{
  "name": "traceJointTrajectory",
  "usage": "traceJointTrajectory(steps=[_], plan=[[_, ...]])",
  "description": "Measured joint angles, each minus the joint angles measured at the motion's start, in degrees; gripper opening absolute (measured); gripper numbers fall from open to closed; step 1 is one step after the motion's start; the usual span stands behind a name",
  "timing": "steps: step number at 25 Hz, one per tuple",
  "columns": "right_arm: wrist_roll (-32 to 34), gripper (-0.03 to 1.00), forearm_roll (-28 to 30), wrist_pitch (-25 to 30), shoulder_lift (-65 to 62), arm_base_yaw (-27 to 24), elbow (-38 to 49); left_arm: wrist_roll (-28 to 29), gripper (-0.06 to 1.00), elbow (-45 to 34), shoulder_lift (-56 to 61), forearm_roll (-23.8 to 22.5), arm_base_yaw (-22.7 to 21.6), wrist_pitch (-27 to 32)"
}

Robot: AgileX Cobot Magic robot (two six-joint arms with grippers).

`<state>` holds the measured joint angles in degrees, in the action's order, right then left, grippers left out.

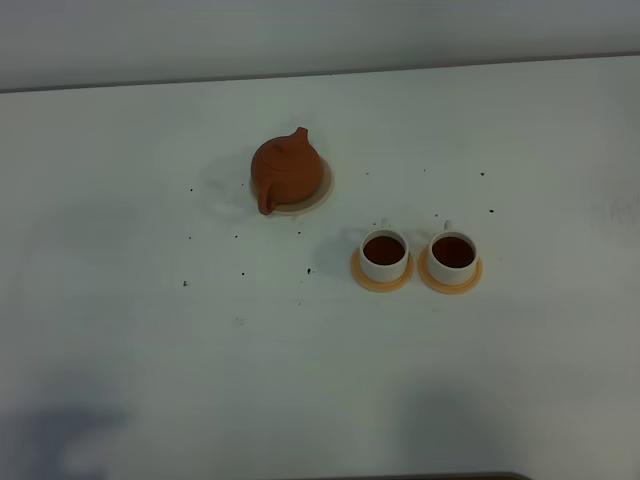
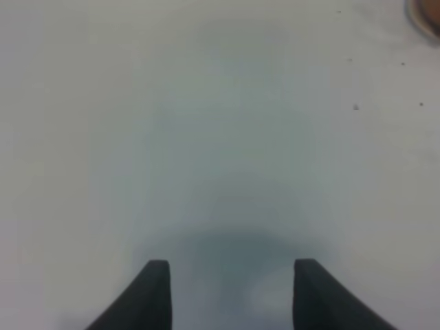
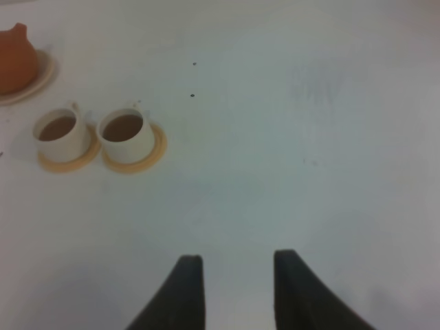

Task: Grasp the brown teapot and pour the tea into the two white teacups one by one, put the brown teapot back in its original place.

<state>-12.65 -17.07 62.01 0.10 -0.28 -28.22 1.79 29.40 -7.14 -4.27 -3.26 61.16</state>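
I judged the job finished: the brown teapot (image 1: pixel 287 171) sat on its beige saucer (image 1: pixel 318 195) toward the worktop's (image 1: pixel 120 330) far edge, both white teacups (image 1: pixel 384 254) full on orange coasters (image 1: pixel 383 282). Left fingers (image 2: pixel 231 292) and right fingers (image 3: pixel 235 289) stood apart, holding nothing. Only the overhead view showed the teapot's handle; next meant parking.

The left gripper (image 2: pixel 230 292), jaws spread and empty, hangs over the speckled white table (image 2: pixel 220 137).
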Motion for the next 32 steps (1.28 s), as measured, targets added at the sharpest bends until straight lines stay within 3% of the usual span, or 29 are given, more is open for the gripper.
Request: traceJointTrajectory(steps=[5, 25, 32], plan=[[0.0, 0.24, 0.0, 0.0, 0.0, 0.0, 0.0, 0.06, 0.41, 0.0, 3.43, 0.0, -2.97, 0.0], [0.0, 0.24, 0.0, 0.0, 0.0, 0.0, 0.0, 0.05, 0.41, 0.01, 7.48, 0.0, -3.28, 0.51], [0.0, 0.24, 0.0, 0.0, 0.0, 0.0, 0.0, 0.05, 0.41, 0.01, 7.48, 0.0, 3.02, 0.51]])
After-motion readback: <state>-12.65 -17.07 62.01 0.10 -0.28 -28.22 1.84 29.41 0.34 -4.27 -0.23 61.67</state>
